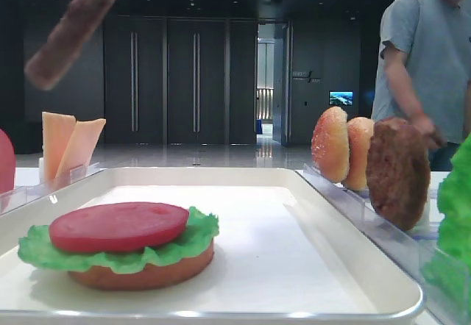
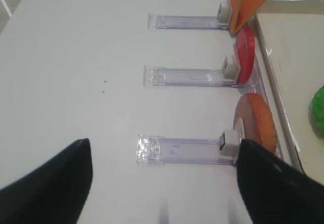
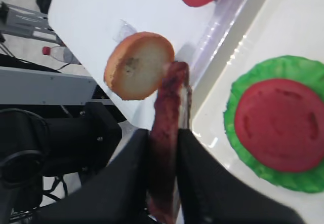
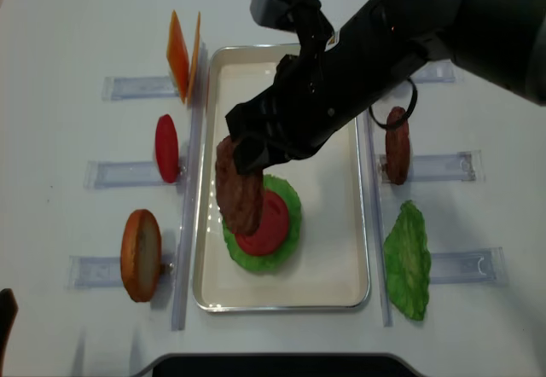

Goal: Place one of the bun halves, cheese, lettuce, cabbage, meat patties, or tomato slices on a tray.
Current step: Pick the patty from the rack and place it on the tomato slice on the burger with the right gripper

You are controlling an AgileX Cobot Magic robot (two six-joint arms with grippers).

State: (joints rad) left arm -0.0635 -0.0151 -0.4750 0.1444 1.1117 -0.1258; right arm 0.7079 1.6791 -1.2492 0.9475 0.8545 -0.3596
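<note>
Right end effector [image 3: 163, 148]: pinching a meat patty [image 4: 239, 187] edge-on above the tray [image 4: 341, 258]; patty's lower end cut off in wrist view.
Stack on tray: tomato slice [image 1: 118, 226] on lettuce [image 1: 44, 255] on bun base [image 1: 147, 273], base mostly hidden.
Left end effector [image 2: 162, 183]: fingers spread over the bench [image 2: 76, 57], tips in frame.
Second patty [image 4: 396, 145]: upright in holder, right of tray.

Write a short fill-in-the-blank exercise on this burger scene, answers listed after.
1. The right end effector is shut on a ____.
2. On the tray, the tomato slice lies on the ____.
3. The stack's bottom layer is a bun ____.
4. The left end effector holds ____.

Answers: meat patty; lettuce; half; nothing
</note>
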